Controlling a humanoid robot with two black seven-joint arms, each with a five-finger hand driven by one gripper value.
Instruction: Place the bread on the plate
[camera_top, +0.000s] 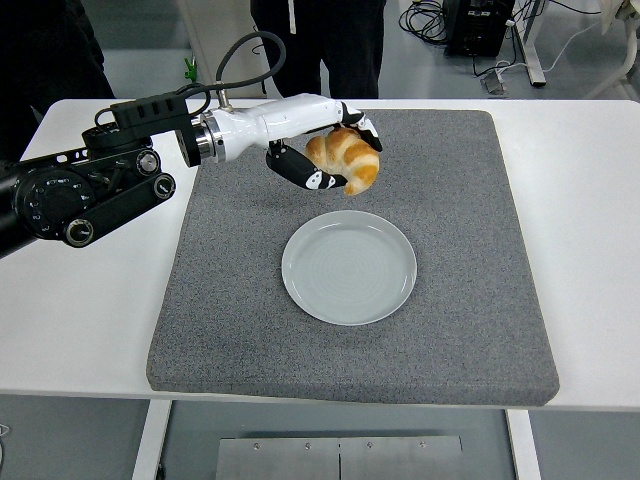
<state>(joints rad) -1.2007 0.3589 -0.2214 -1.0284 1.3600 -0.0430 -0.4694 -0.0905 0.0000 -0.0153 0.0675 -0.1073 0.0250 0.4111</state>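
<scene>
A golden-brown croissant-shaped piece of bread (347, 160) is held in my left hand (335, 158), whose fingers curl around it from above and below. Hand and bread hang in the air over the grey mat, just beyond the far edge of the plate. The round pale plate (348, 266) lies bare at the middle of the grey mat (460, 200). My left arm reaches in from the left edge, its white forearm (262, 123) stretched across the mat's far left corner. No right arm shows.
The grey mat covers most of the white table (90, 290). A person in dark clothes (318, 40) stands beyond the table's far edge. Cables and equipment lie on the floor at the top right.
</scene>
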